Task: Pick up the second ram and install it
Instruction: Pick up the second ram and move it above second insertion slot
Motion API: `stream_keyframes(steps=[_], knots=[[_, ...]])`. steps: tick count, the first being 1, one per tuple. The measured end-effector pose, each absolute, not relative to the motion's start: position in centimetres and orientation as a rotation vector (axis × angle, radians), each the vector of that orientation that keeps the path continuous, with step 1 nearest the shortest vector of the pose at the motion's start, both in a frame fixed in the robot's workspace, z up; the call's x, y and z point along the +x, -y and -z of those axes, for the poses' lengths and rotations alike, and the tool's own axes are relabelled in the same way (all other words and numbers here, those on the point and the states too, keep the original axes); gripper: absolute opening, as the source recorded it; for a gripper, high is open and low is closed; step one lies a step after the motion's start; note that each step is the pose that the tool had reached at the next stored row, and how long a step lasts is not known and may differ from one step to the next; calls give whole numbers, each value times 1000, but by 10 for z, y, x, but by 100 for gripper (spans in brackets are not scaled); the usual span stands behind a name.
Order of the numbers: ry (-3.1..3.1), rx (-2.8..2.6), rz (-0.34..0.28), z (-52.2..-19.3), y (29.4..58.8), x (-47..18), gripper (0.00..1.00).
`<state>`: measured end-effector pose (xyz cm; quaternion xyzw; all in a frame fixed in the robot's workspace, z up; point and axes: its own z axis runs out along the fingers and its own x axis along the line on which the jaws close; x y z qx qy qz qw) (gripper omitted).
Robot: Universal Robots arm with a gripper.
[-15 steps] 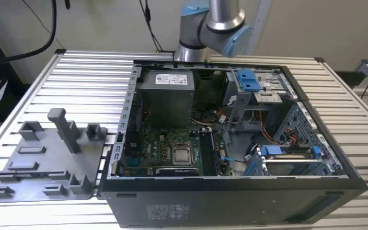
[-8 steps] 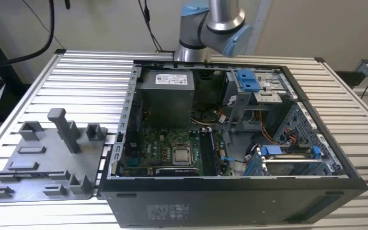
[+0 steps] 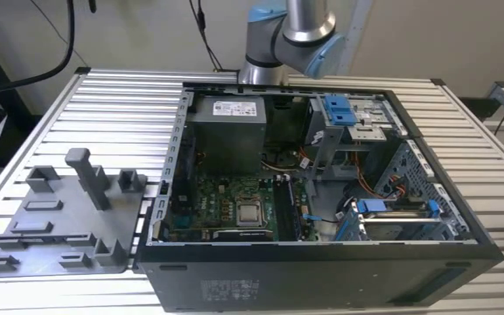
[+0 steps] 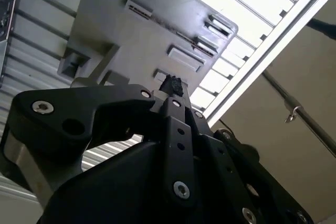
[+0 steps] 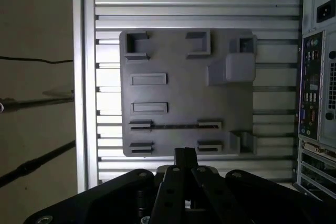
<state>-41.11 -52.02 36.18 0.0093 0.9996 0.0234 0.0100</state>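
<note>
The second ram (image 5: pixel 173 127), a slim dark grey-black memory stick, stands on edge in the light grey moulded plastic tray (image 5: pixel 178 93). In the exterior view the tray sits at 9 o'clock of the open black computer case (image 3: pixel 322 275) on the slatted aluminium tabletop (image 3: pixel 103 111). The black gripper (image 5: pixel 185 152) hangs above the tray, fingertips together and seemingly empty. The stick is probably light, stiff and fragile, and best pinched across its flat faces at mid-length. Its faces and contacts are hidden.

No text I can read anywhere except "DELL" on the green motherboard. The white label (image 3: pixel 237 107) on the power supply inside the computer case (image 3: pixel 340 272) has print too small to read. The pale sticker (image 3: pixel 230 291) on the case's outer wall is unreadable too. The grey holder plate (image 5: pixel 178 93) just ahead of my hand (image 5: pixel 186 153) shows nothing legible.
</note>
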Motion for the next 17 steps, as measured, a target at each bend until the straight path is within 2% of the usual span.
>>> stream_keyframes(steps=[17], knots=[[-3112,-294,-77,-361,520,-411,11]])
